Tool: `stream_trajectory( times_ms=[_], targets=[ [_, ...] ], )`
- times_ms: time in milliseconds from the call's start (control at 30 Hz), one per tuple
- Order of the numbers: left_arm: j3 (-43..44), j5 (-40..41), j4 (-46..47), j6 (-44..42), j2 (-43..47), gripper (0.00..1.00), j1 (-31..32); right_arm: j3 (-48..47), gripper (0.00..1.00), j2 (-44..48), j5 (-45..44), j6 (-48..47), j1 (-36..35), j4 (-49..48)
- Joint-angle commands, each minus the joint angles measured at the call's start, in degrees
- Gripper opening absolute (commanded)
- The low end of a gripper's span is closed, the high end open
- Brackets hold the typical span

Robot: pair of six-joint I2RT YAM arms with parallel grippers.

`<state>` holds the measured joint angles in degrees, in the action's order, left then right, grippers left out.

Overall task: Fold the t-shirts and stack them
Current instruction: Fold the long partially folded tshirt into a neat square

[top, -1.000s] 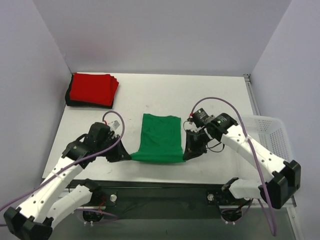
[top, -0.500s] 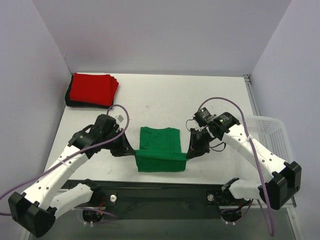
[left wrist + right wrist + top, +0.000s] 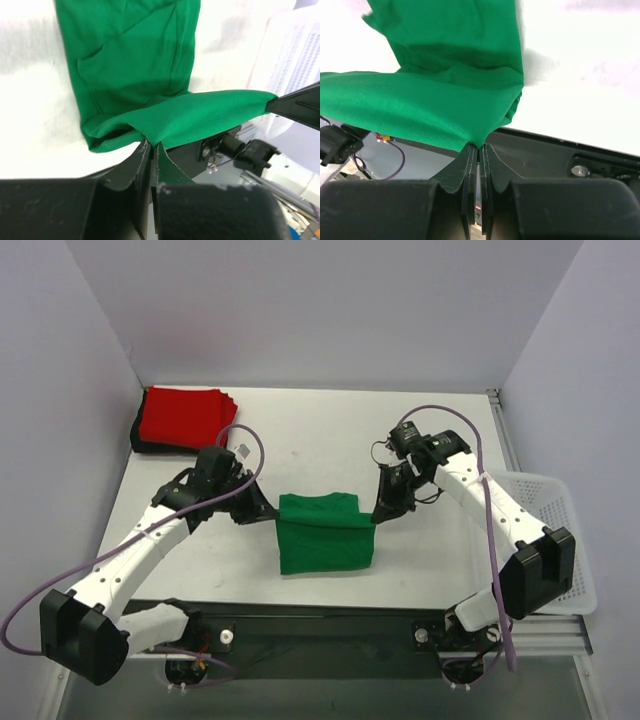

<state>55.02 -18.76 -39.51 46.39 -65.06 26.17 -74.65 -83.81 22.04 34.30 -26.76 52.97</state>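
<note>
1. White tabletop (image 3: 330,430), matte, with 3 plain pale grey-lavender walls (image 3: 320,310) at the back, left and right.
2. Black metal rail (image 3: 320,625) runs along the near table edge, by the arm bases.
3. Bright green soft fabric t-shirt (image 3: 323,545) sits near the table centre, slightly towards the near edge, partly folded.
4. Its lower layer lies flat on the tabletop. 1 edge is raised and stretched taut between the 2 grippers, above that layer.
5. Left gripper (image 3: 262,515) is at the shirt's left corner. In the left wrist view its fingers (image 3: 137,165) are clenched on a pinch of green fabric.
6. Right gripper (image 3: 382,512) is at the shirt's right corner. In the right wrist view its fingers (image 3: 465,170) are pressed together, gripping the green fold.
7. Stack of folded red fabric shirts (image 3: 183,418) is in the far left corner, resting on a folded black shirt (image 3: 137,437), well apart from the green one.
8. White plastic mesh basket (image 3: 565,530) sits at the right table edge, partly behind the right arm.
</note>
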Motion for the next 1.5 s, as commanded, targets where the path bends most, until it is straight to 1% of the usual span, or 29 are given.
stream_trajectory(
  times_ms=[0,67,233,367,567,833,867,900,933,967,1000,1033,1100,1133,1200,1300,1467],
  targets=[
    [3.2,-2.9,7.6,-1.0,-2.3,0.00,-3.1,-5.4,0.00,-3.0,-0.3,-3.0,1.6,2.1],
    [3.8,-4.2,9.1,-1.2,-4.6,0.00,-4.2,-7.5,0.00,-6.1,-0.2,-3.6,2.3,2.2],
    [3.6,-7.3,14.3,-1.4,-10.4,0.00,-8.1,-16.4,0.00,-14.3,0.5,-6.5,4.4,2.2],
    [3.2,-8.7,18.3,-1.8,-14.9,0.00,-9.8,-22.4,0.00,-23.3,1.3,-8.2,5.2,2.1],
    [4.4,-10.1,23.0,-2.1,-22.7,0.00,-11.0,-30.7,0.00,-33.4,2.6,-9.5,6.4,2.1],
    [8.4,-8.2,24.4,-3.2,-30.7,0.00,-13.2,-36.2,0.00,-39.8,3.1,-9.8,7.8,2.2],
    [9.0,-8.0,24.4,-3.4,-31.7,0.18,-13.4,-36.8,0.01,-41.0,3.2,-9.9,8.0,2.2],
    [10.4,-7.5,23.5,-3.5,-32.5,0.33,-13.7,-38.1,0.26,-41.5,3.9,-10.2,8.3,2.2],
    [11.0,-6.8,23.1,-3.6,-33.3,0.44,-14.2,-38.9,0.38,-42.0,4.2,-10.5,8.5,2.1],
    [11.9,-5.5,22.2,-3.9,-33.6,0.57,-14.4,-40.1,0.51,-42.4,4.2,-10.8,8.7,2.2],
    [12.2,-4.8,21.8,-4.1,-33.2,0.62,-14.5,-40.7,0.60,-42.2,4.1,-10.8,8.7,2.2],
    [12.2,-4.1,21.6,-4.4,-32.5,0.67,-14.6,-41.1,0.65,-42.0,4.1,-11.3,8.7,2.1],
    [11.9,-2.7,21.4,-5.3,-31.5,0.72,-14.6,-41.4,0.68,-40.6,3.5,-11.6,8.7,2.1],
    [10.8,-2.7,21.5,-5.5,-30.3,0.73,-14.6,-40.9,0.68,-39.9,3.3,-12.0,8.7,2.1],
    [9.3,-2.6,22.5,-6.0,-29.0,0.74,-14.6,-39.6,0.68,-37.8,3.2,-12.1,8.7,2.0],
    [4.7,-3.2,25.1,-6.2,-26.0,0.74,-14.5,-35.6,0.66,-33.9,3.3,-12.2,8.0,0.8],
    [-3.2,-4.7,29.3,-5.6,-21.4,0.75,-14.6,-27.3,0.66,-27.6,5.2,-11.3,4.8,-1.5]
  ],
)
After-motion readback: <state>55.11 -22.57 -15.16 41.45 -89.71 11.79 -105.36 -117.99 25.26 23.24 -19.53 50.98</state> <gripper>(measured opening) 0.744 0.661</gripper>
